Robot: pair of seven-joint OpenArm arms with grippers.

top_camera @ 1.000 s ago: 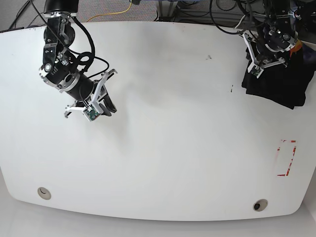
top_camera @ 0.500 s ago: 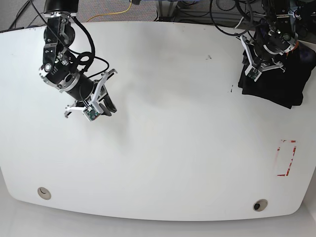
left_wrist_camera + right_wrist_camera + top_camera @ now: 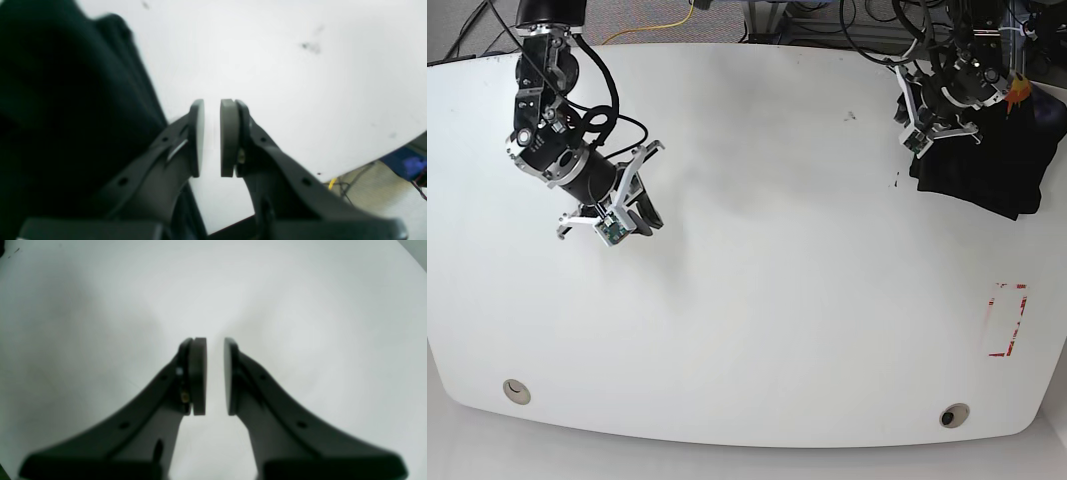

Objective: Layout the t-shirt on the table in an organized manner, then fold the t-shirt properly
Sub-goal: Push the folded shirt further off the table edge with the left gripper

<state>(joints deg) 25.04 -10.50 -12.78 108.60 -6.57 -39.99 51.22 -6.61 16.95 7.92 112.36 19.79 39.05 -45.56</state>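
Black t-shirt point(image 3: 66, 100) only beside left hand point(image 3: 211, 136)

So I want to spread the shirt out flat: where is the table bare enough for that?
The widest bare patch of table lies between the right gripper and the red tape outline, down to the two grommet holes. The far corner by the left gripper is crowded: the t-shirt is bunched there.

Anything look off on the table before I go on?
Yes: the t-shirt sits crumpled in a dark heap at the table's far corner beside the left end effector, part of it apparently over the edge. Neither end effector holds it.
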